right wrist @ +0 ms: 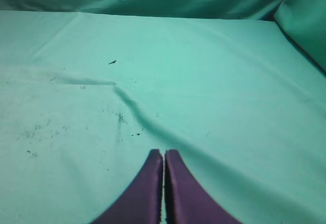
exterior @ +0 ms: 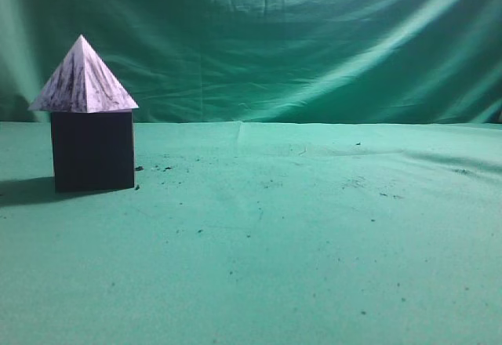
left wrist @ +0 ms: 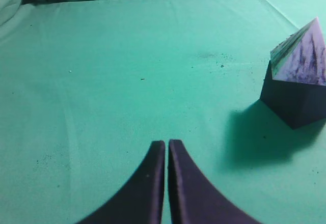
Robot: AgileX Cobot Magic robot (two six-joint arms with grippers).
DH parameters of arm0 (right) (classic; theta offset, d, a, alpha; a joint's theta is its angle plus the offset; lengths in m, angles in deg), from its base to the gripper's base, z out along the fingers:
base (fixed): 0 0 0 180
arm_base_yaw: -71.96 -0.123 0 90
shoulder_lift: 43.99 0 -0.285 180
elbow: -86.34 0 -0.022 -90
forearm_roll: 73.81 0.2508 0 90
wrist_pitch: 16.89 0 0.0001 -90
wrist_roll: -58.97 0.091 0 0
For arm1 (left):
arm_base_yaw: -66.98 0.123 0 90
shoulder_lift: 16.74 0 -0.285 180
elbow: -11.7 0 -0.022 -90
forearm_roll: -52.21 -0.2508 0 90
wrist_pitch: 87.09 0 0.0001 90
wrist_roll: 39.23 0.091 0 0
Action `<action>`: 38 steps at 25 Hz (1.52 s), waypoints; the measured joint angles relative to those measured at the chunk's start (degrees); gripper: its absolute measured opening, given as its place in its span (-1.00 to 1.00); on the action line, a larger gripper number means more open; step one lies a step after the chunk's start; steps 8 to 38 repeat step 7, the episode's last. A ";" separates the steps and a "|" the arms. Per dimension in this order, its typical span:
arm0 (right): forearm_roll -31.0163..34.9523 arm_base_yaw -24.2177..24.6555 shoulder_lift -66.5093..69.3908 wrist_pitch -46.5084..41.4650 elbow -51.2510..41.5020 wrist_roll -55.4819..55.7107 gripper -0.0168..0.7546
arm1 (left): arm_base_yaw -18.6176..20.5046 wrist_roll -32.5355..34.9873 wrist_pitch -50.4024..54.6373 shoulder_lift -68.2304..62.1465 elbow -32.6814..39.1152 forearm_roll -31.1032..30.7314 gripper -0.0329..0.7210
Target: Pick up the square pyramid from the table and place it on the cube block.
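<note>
The left pincer (left wrist: 166, 143) had its two dark fingers pressed together, tips nearly touching with only a thin slit between them, and it held nothing. It hung over bare green cloth, well apart from the cube (left wrist: 295, 102), which stood off to its right and farther on. The right pincer (right wrist: 163, 154) was likewise pressed together and empty, above a long wrinkle in the cloth with small dark crumbs scattered to its left.

The pyramid (exterior: 82, 78) sat on top of the cube (exterior: 92, 150), upright with its tip up, its base overhanging the cube's top edge slightly on both sides. The cube stood on the desk (exterior: 314, 243) near the left edge of the exterior view, casting a shadow to its left.

Right of the cube the desk lay open all the way across, bearing only crumbs and creases. Behind the cube the desk's far edge met the draped backdrop (exterior: 314, 39).
</note>
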 joint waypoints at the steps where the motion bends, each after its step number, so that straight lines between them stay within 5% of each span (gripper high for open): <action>1: 0.00 0.00 0.00 -0.12 0.00 0.12 -0.96 | 0.00 0.00 0.00 0.00 0.00 0.00 -0.91; 38: 0.05 0.00 0.00 -0.24 0.00 0.33 -0.96 | 0.00 0.00 0.00 0.00 0.00 0.00 -0.91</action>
